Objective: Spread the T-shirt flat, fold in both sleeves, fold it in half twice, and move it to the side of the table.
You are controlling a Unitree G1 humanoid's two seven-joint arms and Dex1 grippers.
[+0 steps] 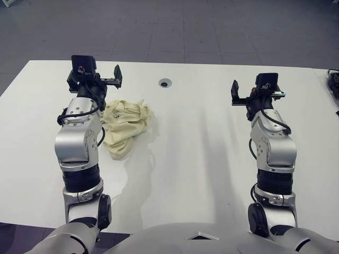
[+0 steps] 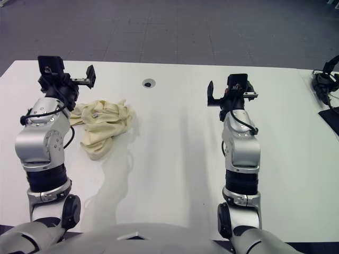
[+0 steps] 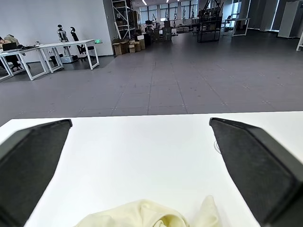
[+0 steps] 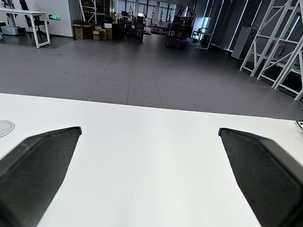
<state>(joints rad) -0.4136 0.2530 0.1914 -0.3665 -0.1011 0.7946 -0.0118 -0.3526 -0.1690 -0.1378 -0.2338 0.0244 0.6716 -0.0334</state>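
T-shirt [image 1: 125,127] crumpled around 10 o'clock on the bench [image 1: 201,132], left pincer [image 1: 96,79] and right pincer [image 1: 257,94] both wide open, empty

Grey tiled floor [image 1: 212,26] across upper frame. Open hall beyond: white desks [image 3: 57,47], cardboard boxes [image 3: 124,46], metal racks [image 4: 274,42], ceiling strip lights [image 3: 144,2].

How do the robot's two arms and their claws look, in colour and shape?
The left arm and right arm have silver shells with black ribbed joints; a black cable loops along each. The left claw and right claw are black, with two flat fingers.
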